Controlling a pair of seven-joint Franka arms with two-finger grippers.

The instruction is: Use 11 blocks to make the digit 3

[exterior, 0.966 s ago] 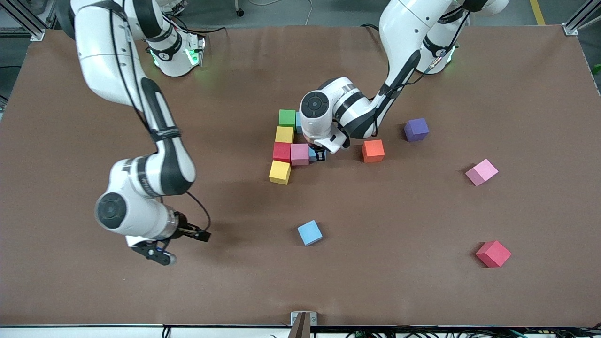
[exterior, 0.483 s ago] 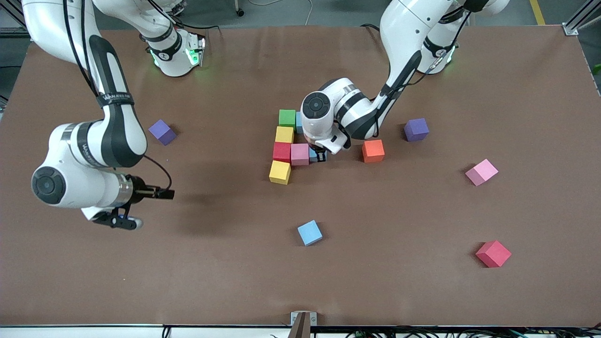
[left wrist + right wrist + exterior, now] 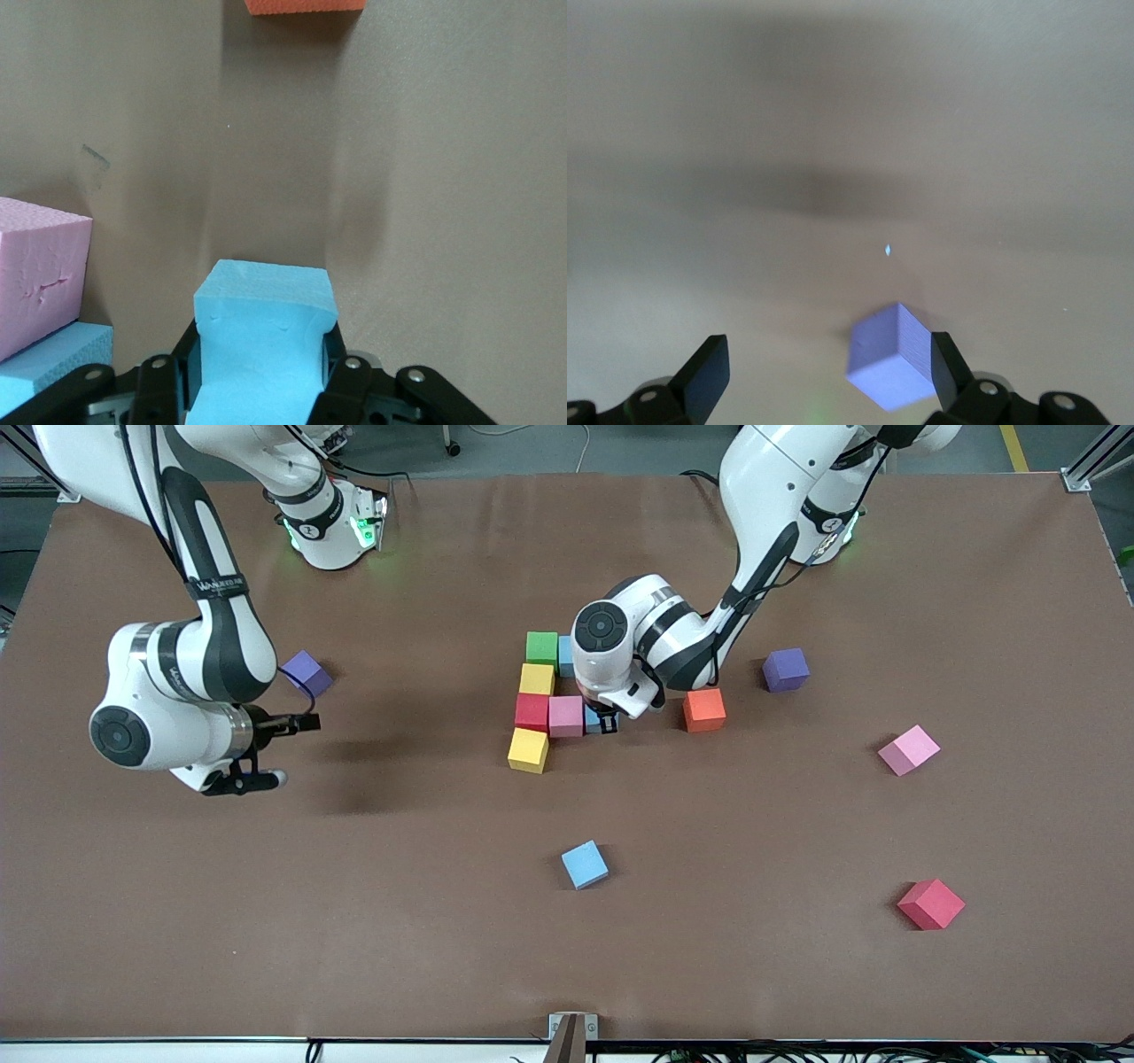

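Observation:
The partial digit 3 is a cluster of touching blocks mid-table: green (image 3: 541, 646), yellow (image 3: 536, 679), red (image 3: 532, 711), pink (image 3: 565, 716), yellow (image 3: 528, 750), and a blue one (image 3: 563, 657) half hidden by the left arm. My left gripper (image 3: 603, 723) is shut on a blue block (image 3: 261, 341) set down right beside the pink block (image 3: 40, 266). My right gripper (image 3: 826, 372) moves open toward a purple block (image 3: 890, 367) at the right arm's end, the block lying close to one finger. In the front view that purple block (image 3: 306, 672) sits by the right gripper (image 3: 297, 750).
Loose blocks lie around: orange (image 3: 704, 709) and purple (image 3: 785, 669) beside the left arm, pink (image 3: 908, 749) and red (image 3: 930, 904) toward the left arm's end, blue (image 3: 585, 864) nearer the front camera. The brown table (image 3: 266, 921) stretches wide around them.
My right arm swung away from the front edge toward the right arm's end, uncovering the purple block and still moving toward it. The left gripper stayed shut on the blue block, barely shifting.

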